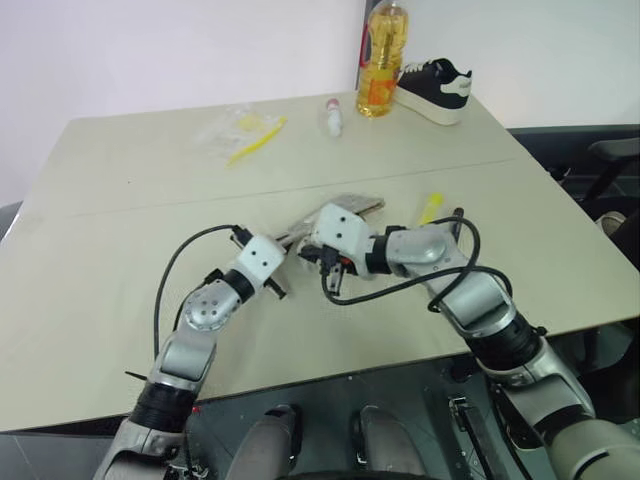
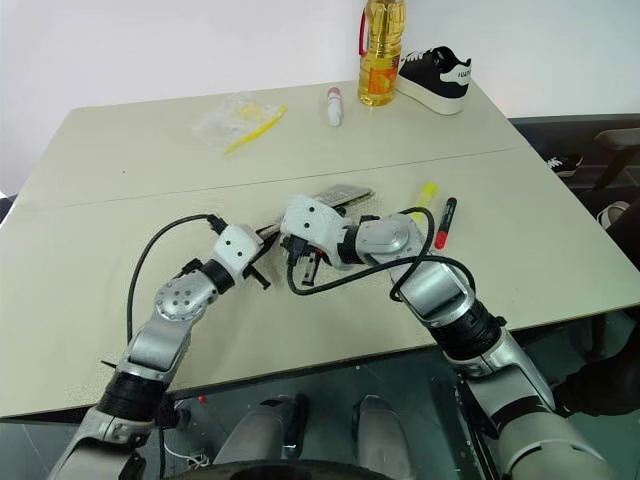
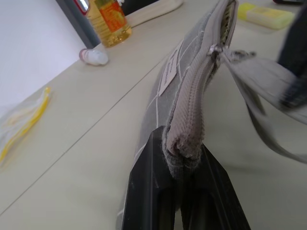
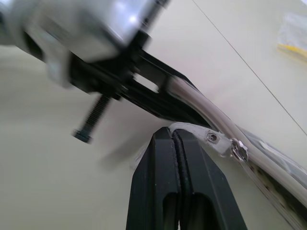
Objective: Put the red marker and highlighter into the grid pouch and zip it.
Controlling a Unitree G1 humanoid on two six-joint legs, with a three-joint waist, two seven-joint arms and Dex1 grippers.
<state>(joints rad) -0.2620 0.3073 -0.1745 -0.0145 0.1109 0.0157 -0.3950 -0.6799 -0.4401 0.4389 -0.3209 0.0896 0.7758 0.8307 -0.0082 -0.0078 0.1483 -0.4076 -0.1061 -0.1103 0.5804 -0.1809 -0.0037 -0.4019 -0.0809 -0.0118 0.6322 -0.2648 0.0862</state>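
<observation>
While left end effector point(image 3: 184, 191) pinches near end of grid pouch point(image 3: 192, 76), right end effector point(image 4: 180, 158) clamps zipper strap point(image 4: 211, 138). Pouch runs long, away from left one. Highlighter point(image 2: 425, 192), red marker point(image 2: 444, 222) lie on bench point(image 2: 120, 160), right of pouch, nearer right arm.

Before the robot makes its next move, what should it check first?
1. Left tool clamped on the end of the grid pouch: ok.
2. Right tool shut on the zipper pull: ok.
3. Red marker inside the pouch: not ok, it lies on the table.
4. Highlighter inside the pouch: not ok, it lies on the table beside the marker.
5. Pouch mouth open wide enough for both pens: cannot tell.
</observation>
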